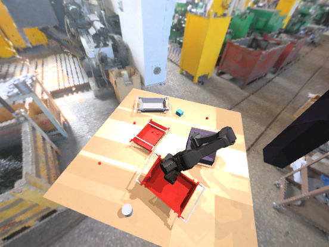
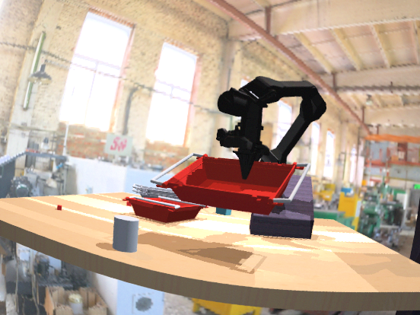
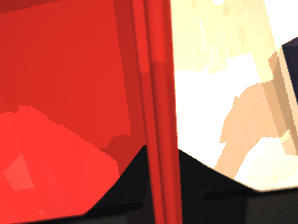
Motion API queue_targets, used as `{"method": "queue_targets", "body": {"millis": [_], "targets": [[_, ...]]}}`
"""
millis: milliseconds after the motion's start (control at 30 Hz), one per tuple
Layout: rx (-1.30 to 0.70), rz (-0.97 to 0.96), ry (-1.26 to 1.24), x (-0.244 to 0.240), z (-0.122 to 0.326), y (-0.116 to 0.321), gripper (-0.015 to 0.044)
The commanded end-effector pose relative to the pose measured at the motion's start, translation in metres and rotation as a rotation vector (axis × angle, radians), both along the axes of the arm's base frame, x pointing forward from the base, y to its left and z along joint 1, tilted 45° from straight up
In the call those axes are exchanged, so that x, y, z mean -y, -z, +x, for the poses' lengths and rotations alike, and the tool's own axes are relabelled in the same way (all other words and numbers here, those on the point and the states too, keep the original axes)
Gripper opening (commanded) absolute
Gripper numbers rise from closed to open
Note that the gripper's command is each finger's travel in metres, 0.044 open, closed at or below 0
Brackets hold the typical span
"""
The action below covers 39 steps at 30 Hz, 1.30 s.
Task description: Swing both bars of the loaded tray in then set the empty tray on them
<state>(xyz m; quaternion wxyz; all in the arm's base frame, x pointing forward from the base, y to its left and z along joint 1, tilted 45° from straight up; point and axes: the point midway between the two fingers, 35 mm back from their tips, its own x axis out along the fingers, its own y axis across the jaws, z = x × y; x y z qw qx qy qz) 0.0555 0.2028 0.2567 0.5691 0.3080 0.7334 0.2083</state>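
The loaded red tray [image 1: 149, 138] [image 2: 163, 212] stands on the table with small red blocks [image 1: 158, 133] inside. Its two wire bars, one [image 1: 158, 127] and the other [image 1: 145, 141], lie across its top. My gripper [image 2: 244, 177] [image 3: 156, 151] is shut on one long rim of the empty red tray [image 1: 167, 191] [image 2: 228, 195] [image 3: 65, 70]. That tray hangs in the air, nearer the exterior camera than the loaded tray, and looks somewhat tilted. Its own bars, one [image 1: 146, 166] [image 2: 174, 167] and the other [image 1: 194, 204] [image 2: 300, 182], stick out past its ends. The fingertips are hidden in the top view.
A purple block [image 1: 205, 159] [image 2: 281, 226] stands by the arm. A grey cylinder [image 1: 127, 210] [image 2: 125, 233] is near the table edge. A grey tray [image 1: 153, 110] and a teal cube [image 1: 179, 113] [image 2: 223, 211] lie beyond the loaded tray. Small red cubes, one [image 1: 99, 163] [image 2: 59, 207] among them, lie scattered.
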Motion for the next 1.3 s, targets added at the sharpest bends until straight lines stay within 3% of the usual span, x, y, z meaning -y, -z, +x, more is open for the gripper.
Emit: {"method": "queue_targets", "body": {"millis": [0, 233, 1267], "targets": [[0.008, 0.016, 0.000, -0.001, 0.001, -0.005, 0.0000], [-0.003, 0.006, 0.016, -0.002, 0.006, -0.003, 0.0000], [-0.263, -0.166, 0.356, -0.003, 0.116, 0.046, 0.0000]]}}
